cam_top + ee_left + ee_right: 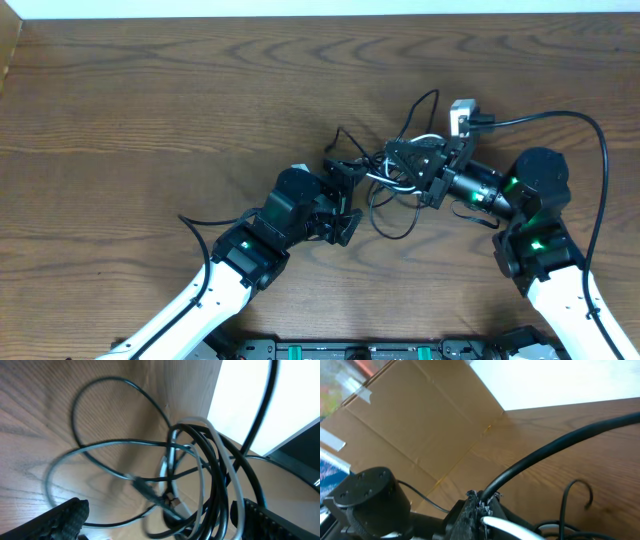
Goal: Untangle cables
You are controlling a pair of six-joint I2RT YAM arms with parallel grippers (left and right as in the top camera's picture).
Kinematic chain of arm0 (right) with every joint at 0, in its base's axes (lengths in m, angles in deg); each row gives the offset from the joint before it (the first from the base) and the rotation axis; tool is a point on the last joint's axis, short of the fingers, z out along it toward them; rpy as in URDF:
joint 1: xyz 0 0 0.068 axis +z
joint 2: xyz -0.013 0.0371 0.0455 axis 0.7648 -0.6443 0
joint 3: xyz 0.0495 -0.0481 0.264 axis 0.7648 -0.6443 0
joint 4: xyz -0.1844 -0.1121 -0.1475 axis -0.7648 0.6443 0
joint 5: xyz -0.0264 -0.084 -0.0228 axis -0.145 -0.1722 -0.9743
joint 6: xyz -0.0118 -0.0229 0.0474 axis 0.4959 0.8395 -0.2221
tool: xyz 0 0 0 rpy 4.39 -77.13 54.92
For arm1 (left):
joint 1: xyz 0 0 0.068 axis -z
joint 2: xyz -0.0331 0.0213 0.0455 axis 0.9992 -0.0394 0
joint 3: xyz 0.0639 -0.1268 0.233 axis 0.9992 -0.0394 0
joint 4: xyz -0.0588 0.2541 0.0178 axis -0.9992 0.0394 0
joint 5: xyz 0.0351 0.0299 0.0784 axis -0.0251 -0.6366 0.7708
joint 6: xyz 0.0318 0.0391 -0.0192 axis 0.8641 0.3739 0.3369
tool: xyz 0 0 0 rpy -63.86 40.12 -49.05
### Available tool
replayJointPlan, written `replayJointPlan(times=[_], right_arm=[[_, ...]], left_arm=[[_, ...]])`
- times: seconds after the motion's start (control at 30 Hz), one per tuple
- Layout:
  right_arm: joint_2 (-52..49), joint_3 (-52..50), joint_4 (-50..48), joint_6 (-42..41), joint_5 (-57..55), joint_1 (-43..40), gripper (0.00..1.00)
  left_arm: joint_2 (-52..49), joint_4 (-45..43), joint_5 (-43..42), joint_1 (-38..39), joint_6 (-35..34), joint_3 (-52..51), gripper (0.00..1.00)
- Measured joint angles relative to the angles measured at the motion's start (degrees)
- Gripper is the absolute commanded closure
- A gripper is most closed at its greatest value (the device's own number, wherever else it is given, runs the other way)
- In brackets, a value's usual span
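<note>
At the left gripper (345,200), seen from overhead: fingers spread wide, nothing between them, aimed toward two o'clock. In its own wrist view, dark fingers (60,520) at the two lower corners, with the cables (212,455) hanging in loops ahead, crossing in front of the right finger.

Just past it toward three o'clock, the cables (385,178) again. A knot of thin black cords with one white strand, bunched near table centre. One black loop sagging toward six o'clock, one thin end curling up toward twelve.

At the right gripper (405,160): reaching in from four o'clock, tip buried in the top of the tangle. Closed tight in its wrist view (479,510), with a white cord emerging from between the fingertips and a black one rising from the same spot toward two o'clock. Clamped on the cables, then.

Further out, at one o'clock from that gripper, its own wrist camera. From it, a thick black wire (560,115) arcing toward three o'clock and down beside the right arm.

Under everything, a dark wooden table (150,100). In the right wrist view, a cardboard box (420,425) at ten o'clock beyond the table edge, and a round black joint of the left arm (367,495) at eight o'clock.
</note>
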Motion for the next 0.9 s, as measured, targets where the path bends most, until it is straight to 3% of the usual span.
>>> replayJointPlan(times=[0.23,0.3,0.4,0.53,0.73,0.9], right_arm=[[0.0,0.0,0.0,0.8,0.2,0.2,0.99],[0.0,0.0,0.0,0.9,0.3,0.3,0.99],[0.0,0.0,0.0,0.9,0.7,0.7,0.99],[0.0,0.0,-0.1,0.9,1.2,2.3,0.99],[0.0,0.0,-0.1,0.9,1.3,3.7,0.99],[0.0,0.0,-0.1,0.8,1.4,4.0,0.99]], left_arm=[[0.0,-2.2,0.0,0.0,-0.8,0.0,0.05],[0.0,-2.3,0.0,0.0,-0.8,0.0,0.17],[0.0,-2.4,0.0,0.0,-0.7,0.0,0.48],[0.0,-2.6,0.0,0.0,-0.8,0.0,0.58],[0.0,-2.5,0.0,0.0,-0.7,0.0,0.65],[0.0,-2.6,0.0,0.0,-0.8,0.0,0.81]])
